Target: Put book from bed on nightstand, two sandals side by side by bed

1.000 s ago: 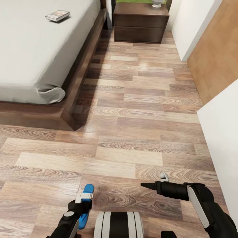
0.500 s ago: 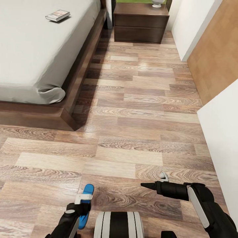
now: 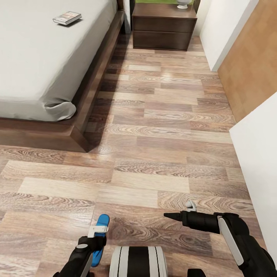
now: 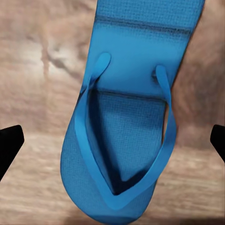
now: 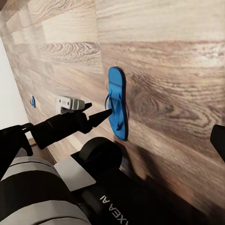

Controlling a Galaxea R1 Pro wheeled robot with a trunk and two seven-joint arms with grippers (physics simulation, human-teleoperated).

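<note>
Left wrist view: hovering left gripper (image 4: pixel 112 140), fingers spread apart, over a blue sandal (image 4: pixel 126 117) lying on the floor (image 3: pixel 154 154) at the centre; needing descent, then closing. Right gripper state: open, empty.

Book on the bed, blue sandal on the floor

The small book (image 3: pixel 67 17) lies flat on the grey bed (image 3: pixel 34 65). A sandal (image 4: pixel 129 117) lies strap-up on the wood floor, under the left gripper.

Bedroom: bed (image 3: pixel 34 57), nightstand (image 3: pixel 164 27)
</note>
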